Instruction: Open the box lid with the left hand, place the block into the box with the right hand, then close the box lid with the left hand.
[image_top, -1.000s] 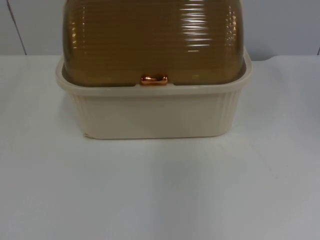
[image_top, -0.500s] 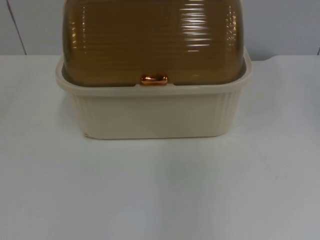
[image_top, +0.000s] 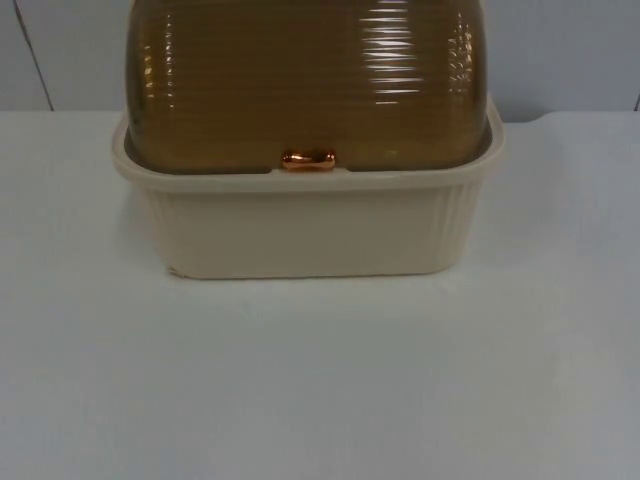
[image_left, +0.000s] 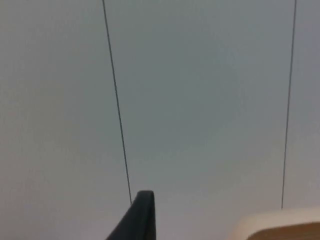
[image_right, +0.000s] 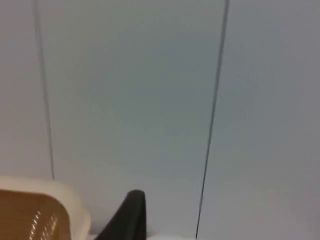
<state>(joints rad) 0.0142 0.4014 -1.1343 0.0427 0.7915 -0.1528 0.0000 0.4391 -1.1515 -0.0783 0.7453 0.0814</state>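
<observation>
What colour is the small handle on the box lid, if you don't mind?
Shiny copper-orange handle, clearest in the top view.

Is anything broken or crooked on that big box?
Nothing looks broken. The cream box stands straight on the white table, and its brown lid is shut, with the copper handle centred at the front. One odd thing: no block lies on the table.

Cream ribbed box (image_top: 305, 230), amber ribbed lid (image_top: 305, 85) with copper knob (image_top: 308, 159); white table (image_top: 320, 380), grey wall (image_top: 560, 50).
</observation>
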